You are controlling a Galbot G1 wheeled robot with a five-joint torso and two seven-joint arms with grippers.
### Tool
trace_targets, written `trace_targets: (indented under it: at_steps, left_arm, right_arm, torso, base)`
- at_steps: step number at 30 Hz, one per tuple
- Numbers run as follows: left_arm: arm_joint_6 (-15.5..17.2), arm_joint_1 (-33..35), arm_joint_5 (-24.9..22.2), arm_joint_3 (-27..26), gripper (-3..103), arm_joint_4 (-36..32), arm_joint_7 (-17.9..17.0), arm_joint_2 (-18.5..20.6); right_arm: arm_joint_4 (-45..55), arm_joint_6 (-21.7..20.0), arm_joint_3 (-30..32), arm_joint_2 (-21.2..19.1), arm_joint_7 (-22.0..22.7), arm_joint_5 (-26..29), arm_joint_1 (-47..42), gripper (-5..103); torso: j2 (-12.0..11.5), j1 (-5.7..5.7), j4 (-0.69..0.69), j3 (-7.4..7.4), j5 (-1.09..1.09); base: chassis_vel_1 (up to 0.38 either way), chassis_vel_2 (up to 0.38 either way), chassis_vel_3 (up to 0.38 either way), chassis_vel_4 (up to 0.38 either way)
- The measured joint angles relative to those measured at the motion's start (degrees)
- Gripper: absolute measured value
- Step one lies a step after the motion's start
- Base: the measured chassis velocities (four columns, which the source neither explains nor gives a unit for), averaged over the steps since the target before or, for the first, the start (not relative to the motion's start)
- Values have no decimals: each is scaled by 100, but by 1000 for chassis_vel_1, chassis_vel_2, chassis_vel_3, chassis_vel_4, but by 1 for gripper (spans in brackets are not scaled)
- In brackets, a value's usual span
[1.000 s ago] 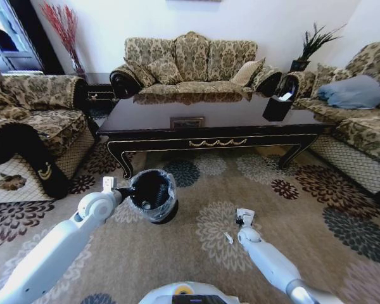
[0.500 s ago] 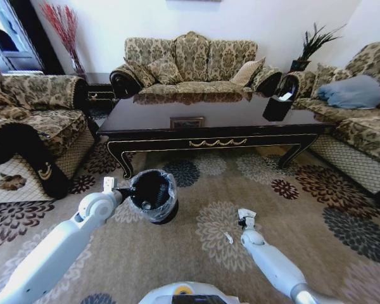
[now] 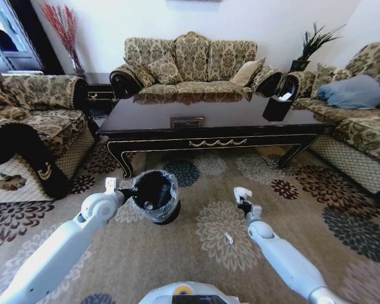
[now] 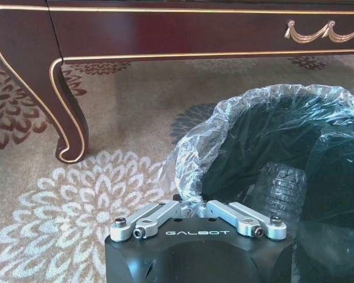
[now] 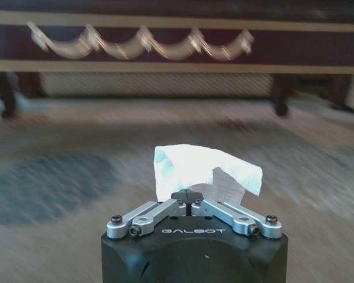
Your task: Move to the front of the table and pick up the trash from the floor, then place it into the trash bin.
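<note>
Right tool [image 3: 242,197] lifted off floor [image 3: 291,215] since a second ago, clamped on paper [image 5: 206,171]. Left tool [image 3: 117,190] pinches bin [image 3: 154,196] liner. Sliver [image 3: 228,238] remains.

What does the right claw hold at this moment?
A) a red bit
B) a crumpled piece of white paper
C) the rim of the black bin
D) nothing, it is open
B: in the right wrist view the right claw is shut on a piece of crumpled white paper, lifted above the carpet in front of the table.
</note>
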Motion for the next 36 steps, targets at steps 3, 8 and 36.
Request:
trace_targets:
  at_steps: [3, 8, 36]
  left_arm:
    - [0, -24, 1, 21, 2, 3, 5, 11]
    - [0, -62, 2, 88, 2, 23, 7, 6]
    - [0, -1373, -128, 1075, 2, 1228, 21, -676]
  right_arm:
    - [264, 318, -43, -57, -456, 71, -14, 0]
    - [524, 758, -104, -87, -1084, 131, 36, 0]
    - [1327, 1963, -2096, -291, -2606, 627, 1758, 0]
  torso:
    - [0, 0, -1, 0, 1]
    - [0, 0, -1, 0, 0]
    - [0, 0, -2, 1, 0]
  base:
    - [0, 0, 0, 0]
    - [0, 0, 0, 0]
    - [0, 0, 0, 0]
